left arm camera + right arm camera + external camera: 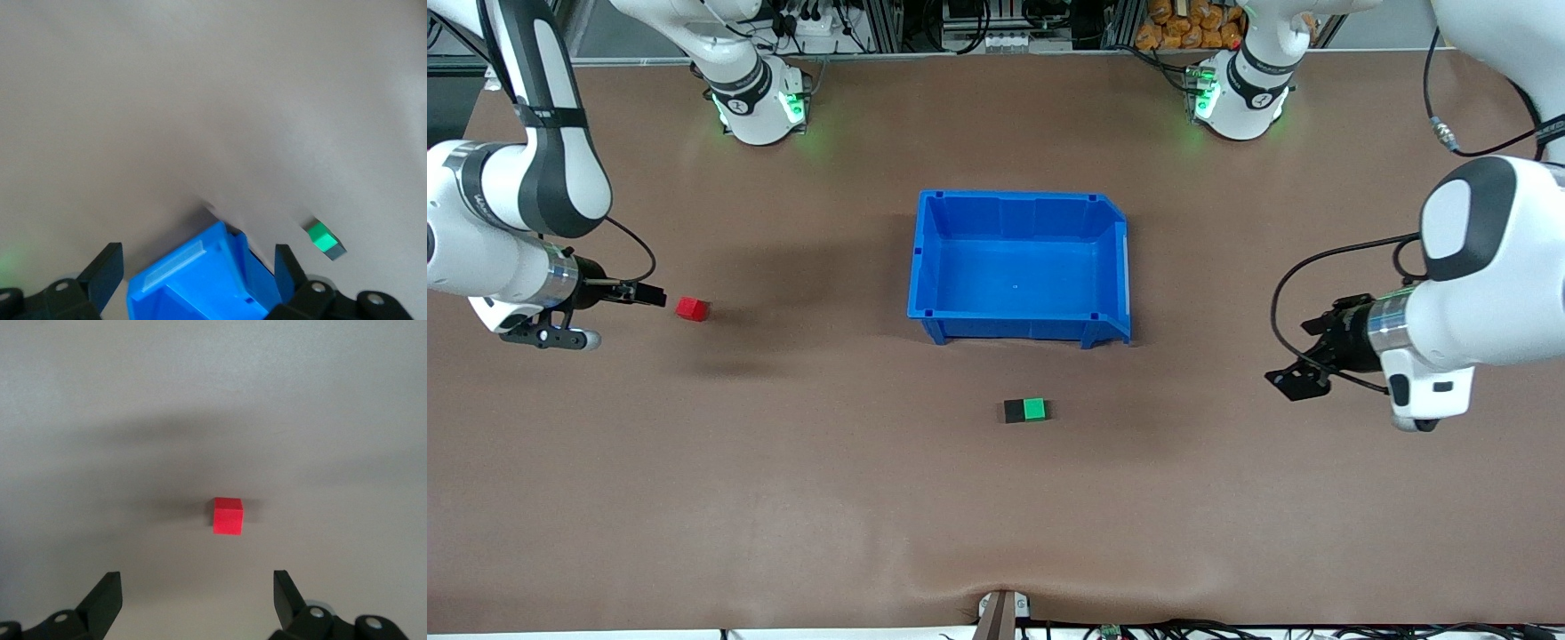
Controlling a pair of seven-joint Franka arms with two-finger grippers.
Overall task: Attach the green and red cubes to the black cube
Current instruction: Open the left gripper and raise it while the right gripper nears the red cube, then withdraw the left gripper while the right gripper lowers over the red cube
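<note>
The black cube and the green cube sit side by side, touching, on the brown table, nearer to the front camera than the blue bin. The green one is on the side toward the left arm's end. The red cube lies alone toward the right arm's end. My right gripper hovers well above the table near it, open and empty. In the right wrist view the red cube is ahead of the open right gripper. My left gripper is open and empty at its end of the table. Its wrist view shows the left gripper and the green cube.
The blue bin stands empty mid-table between the two arms, and one corner of the blue bin fills the space between the left fingers in the left wrist view. Both arm bases stand along the table edge farthest from the front camera.
</note>
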